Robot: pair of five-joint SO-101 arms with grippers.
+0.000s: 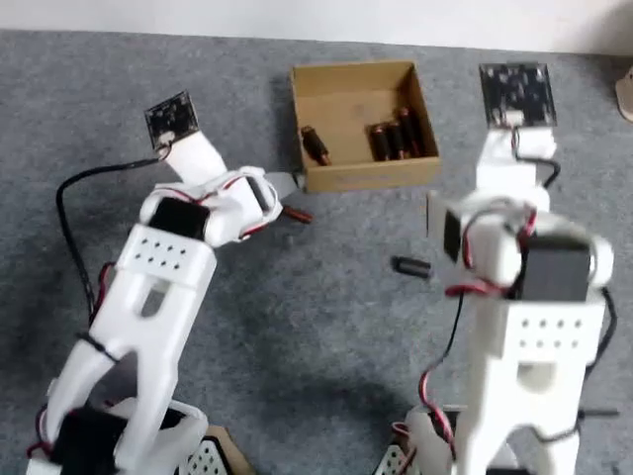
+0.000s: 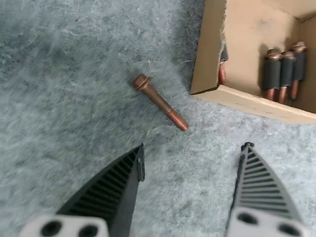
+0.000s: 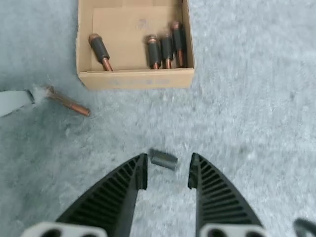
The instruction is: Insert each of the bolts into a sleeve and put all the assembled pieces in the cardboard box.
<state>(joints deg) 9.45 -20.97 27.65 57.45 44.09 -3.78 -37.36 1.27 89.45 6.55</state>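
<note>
Cardboard box (image 1: 366, 178) holds four finished pieces (image 1: 391, 139). The left tool (image 2: 192, 148) is open wide, and the loose bolt (image 2: 159, 102) lies just past its tips, near the box. The right tool (image 3: 168, 159) is half open, with the sleeve (image 3: 163, 160) on the table well beyond its tips.

The box (image 1: 371, 176) sits at the far side of the table (image 1: 297, 327), between the two arms. Four assembled pieces lie in it: one (image 1: 315, 144) by its left wall, and three (image 1: 396, 137) side by side toward its right wall. A bolt (image 2: 159, 102) lies on the table just outside the box's near left corner, not touching it, just ahead of the left gripper (image 2: 190, 158). A sleeve (image 3: 163, 159) lies before the box and right of the bolt, well apart from both, down beyond the right gripper's (image 3: 168, 170) tips.
</note>
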